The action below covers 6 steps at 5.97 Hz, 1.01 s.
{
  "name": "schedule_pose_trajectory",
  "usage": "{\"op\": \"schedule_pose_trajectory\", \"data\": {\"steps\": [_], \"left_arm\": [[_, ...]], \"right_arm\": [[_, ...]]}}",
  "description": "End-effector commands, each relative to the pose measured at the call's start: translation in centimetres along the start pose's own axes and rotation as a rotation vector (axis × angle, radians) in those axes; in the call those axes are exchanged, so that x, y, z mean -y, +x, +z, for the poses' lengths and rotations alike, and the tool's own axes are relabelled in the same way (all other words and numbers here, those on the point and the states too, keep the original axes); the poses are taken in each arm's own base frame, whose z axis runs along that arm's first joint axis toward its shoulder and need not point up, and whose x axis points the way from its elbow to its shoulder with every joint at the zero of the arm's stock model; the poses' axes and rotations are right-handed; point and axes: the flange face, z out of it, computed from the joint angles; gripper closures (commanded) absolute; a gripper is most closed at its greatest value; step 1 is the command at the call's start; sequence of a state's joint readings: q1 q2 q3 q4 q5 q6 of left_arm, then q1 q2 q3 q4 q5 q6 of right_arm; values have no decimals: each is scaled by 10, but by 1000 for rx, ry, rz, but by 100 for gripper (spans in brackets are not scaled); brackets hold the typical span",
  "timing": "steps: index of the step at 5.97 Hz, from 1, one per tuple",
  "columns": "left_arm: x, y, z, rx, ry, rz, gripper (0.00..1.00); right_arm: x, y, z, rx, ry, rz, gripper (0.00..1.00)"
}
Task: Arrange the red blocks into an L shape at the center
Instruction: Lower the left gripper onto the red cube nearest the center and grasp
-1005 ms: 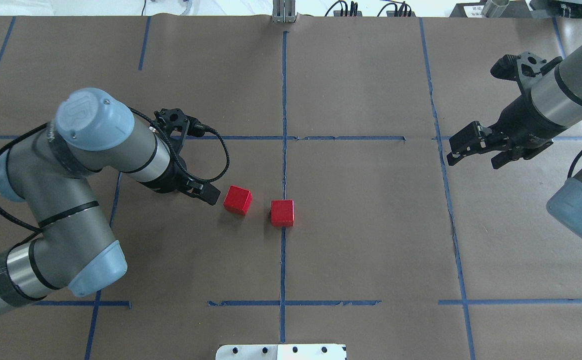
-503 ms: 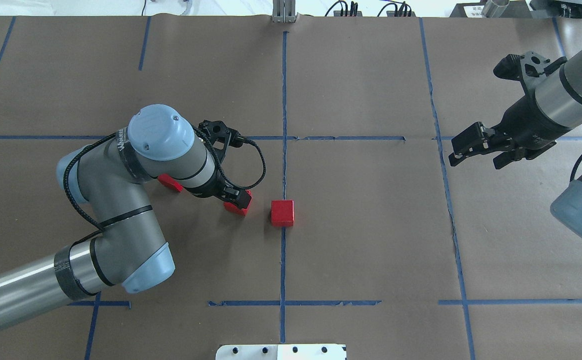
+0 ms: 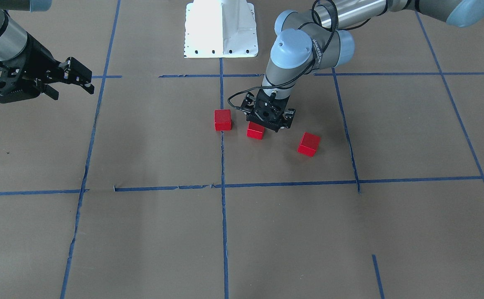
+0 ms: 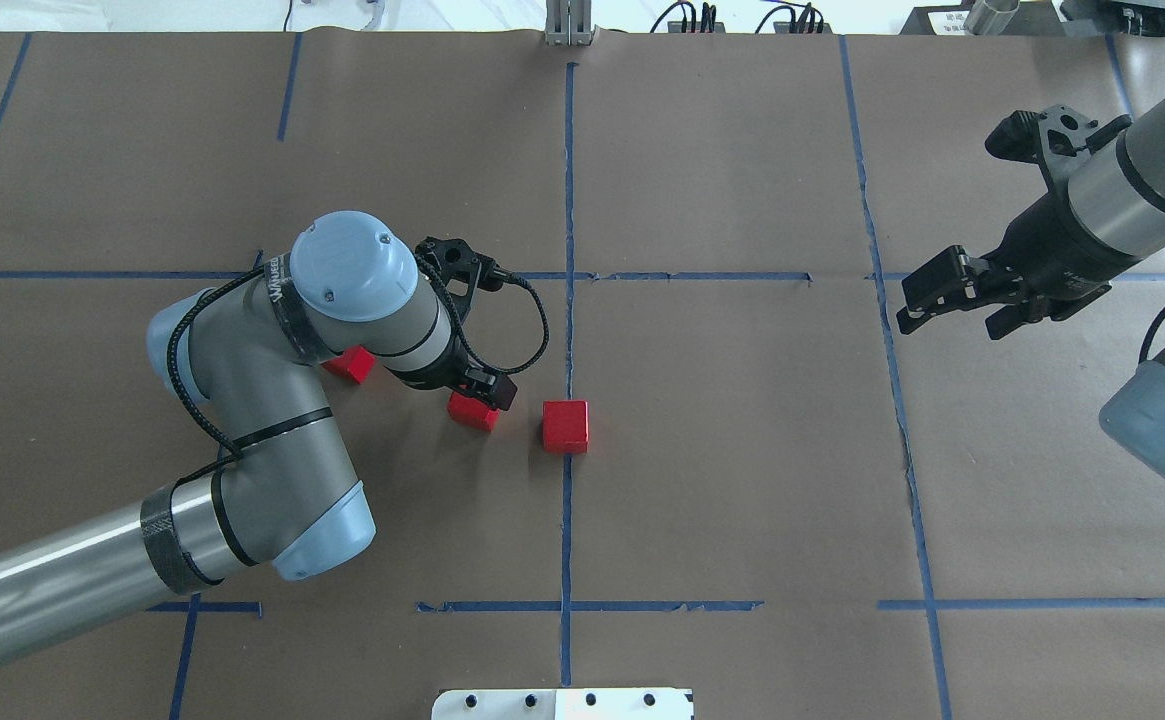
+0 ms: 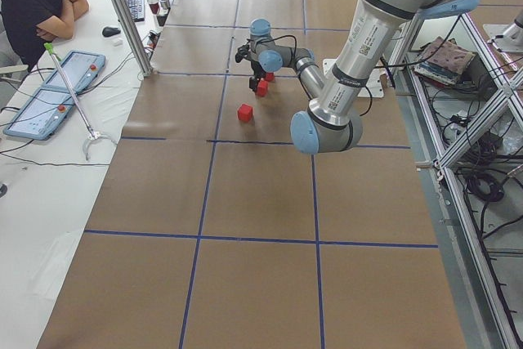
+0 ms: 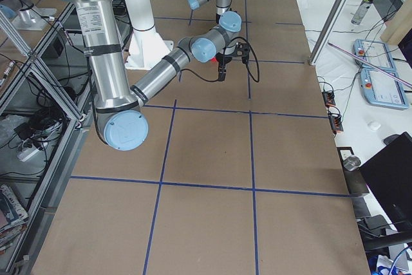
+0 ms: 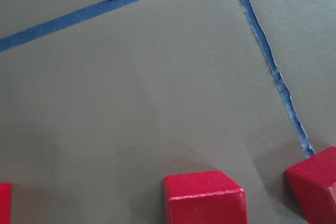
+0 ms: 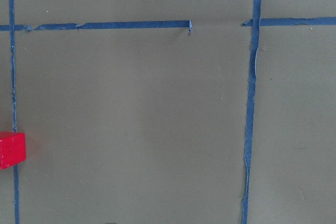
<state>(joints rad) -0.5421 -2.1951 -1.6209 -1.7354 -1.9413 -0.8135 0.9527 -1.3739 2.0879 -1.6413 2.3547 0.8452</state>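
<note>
left gripper on middle red block, guessing to scoot it next to centre block on blue line | jaws: open | third block sits nearby | right gripper spread, empty

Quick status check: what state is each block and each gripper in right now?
left gripper: lowered onto the middle block; open.
right gripper: open, empty, raised off to the side.
middle block: resting flat, under the left gripper.
center-line block: resting flat, untouched.
third block: resting flat, apart from the others, turned askew.
</note>
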Motion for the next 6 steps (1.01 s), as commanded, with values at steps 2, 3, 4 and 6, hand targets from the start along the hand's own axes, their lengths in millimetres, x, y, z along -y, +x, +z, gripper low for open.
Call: {"op": "schedule_pose_trajectory", "data": {"steps": [2,3,4,6], "left_arm": [[-1,8,9,3,-12,7,0],[5,10,11,29,14,8,0],[4,9,18,42,10,7,0],[3,9,21,45,6,5,53]], "right_arm": [[1,0,3,-3,-5,2,0],[1,1,4,-3,-7,3,0],[1,0,4,-3,-8,2,0],[1,0,4,-2,-8,1,0]]}}
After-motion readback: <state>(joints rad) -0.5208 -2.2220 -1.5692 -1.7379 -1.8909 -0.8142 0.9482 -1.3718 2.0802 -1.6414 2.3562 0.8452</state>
